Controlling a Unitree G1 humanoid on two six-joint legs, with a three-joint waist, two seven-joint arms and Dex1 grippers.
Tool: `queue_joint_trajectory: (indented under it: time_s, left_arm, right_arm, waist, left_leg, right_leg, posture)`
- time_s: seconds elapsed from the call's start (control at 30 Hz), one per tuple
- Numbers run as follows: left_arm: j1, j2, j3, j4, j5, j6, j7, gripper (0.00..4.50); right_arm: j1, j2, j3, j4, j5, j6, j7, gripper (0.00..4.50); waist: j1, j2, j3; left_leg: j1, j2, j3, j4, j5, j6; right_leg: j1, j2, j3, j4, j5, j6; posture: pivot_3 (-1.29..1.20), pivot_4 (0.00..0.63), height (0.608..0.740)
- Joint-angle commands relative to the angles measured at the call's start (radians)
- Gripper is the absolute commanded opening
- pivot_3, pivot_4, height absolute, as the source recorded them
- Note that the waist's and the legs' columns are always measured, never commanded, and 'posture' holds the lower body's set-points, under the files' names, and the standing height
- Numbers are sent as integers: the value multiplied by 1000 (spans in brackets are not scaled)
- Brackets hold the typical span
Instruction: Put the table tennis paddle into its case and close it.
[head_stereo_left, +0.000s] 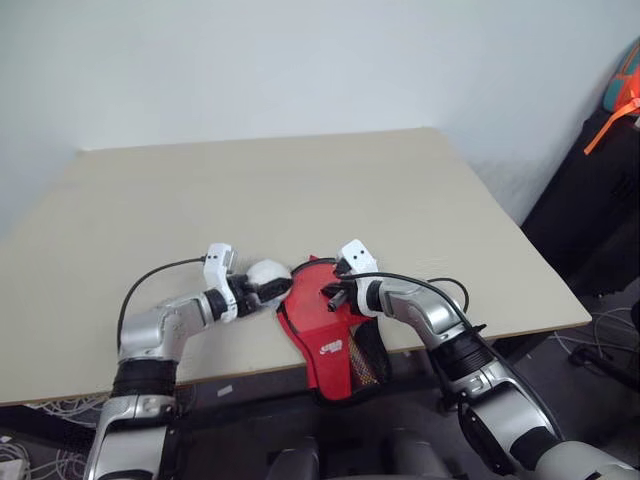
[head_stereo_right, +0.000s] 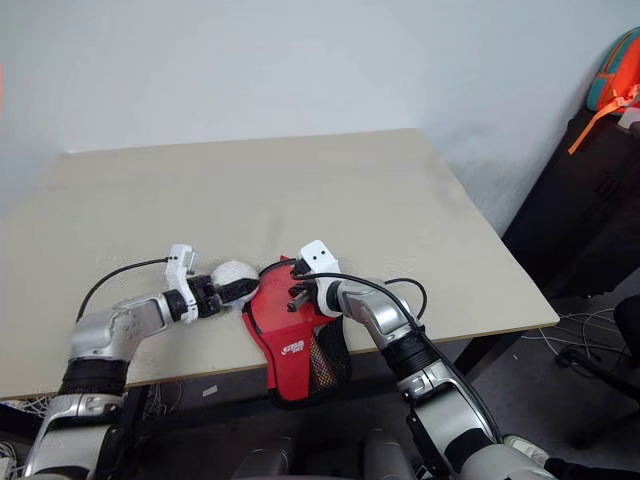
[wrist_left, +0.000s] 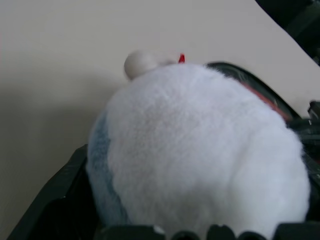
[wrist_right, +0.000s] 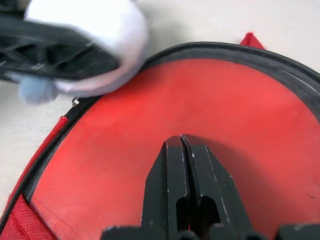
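Observation:
The case (head_stereo_left: 332, 345) lies at the table's front edge, red and black, with its logo panel and mesh pocket hanging over the edge. Inside its black trim shows a smooth round red face (wrist_right: 235, 115), the case's own cover; the table tennis paddle is not in view. My right gripper (wrist_right: 181, 141) is shut, its tips just over the middle of that red face. Directly left of the case, my left gripper (head_stereo_left: 270, 290) has its fingers (wrist_right: 55, 52) around a white fluffy ball (head_stereo_left: 267, 272), which touches the case's rim.
The tan table (head_stereo_left: 300, 190) stretches wide behind the case. Dark furniture (head_stereo_left: 590, 200) with an orange and teal bag (head_stereo_right: 612, 75) stands to the right. Cables (head_stereo_left: 600, 340) lie on the floor beyond the table's right corner.

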Motion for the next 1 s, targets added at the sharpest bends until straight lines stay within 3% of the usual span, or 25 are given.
queue_joint_trajectory:
  time_s: [0.03,0.37,0.73,0.77,1.0]
  left_arm:
    - [38,7,5,-6,10,43,21,4500]
    - [25,-49,24,-13,14,-12,66,4500]
    - [-140,-49,121,119,-5,-70,104,1237]
    - [-169,-41,133,152,-5,-78,106,1059]
    - [-353,-24,140,358,25,-151,93,1059]
  right_arm:
    - [-2,2,-19,-2,-10,-3,-1,20]
    - [0,15,-19,8,-24,-3,2,20]
    - [12,11,-14,22,-43,-16,6,0]
    - [14,10,-11,21,-45,-16,9,0]
    - [32,4,14,35,-68,-53,39,0]
  waist:
    - [0,0,-1]
    - [2,0,-6]
    - [2,-2,-8]
    - [2,-2,-8]
    - [1,-3,-9]
  left_leg:
    - [0,0,0,0,0,0]
    - [1,0,0,0,0,0]
    - [1,0,-1,2,0,0]
    - [1,0,-1,2,0,0]
    - [0,0,-1,2,0,0]
  right_leg:
    - [0,0,0,0,0,0]
    - [2,0,0,0,0,0]
    - [2,0,-1,0,0,0]
    - [1,0,-1,0,0,0]
    - [1,1,-2,0,0,0]
  posture:
    - [0,0,739]
    - [0,0,739]
    - [0,0,739]
    - [0,0,739]
    - [0,0,739]
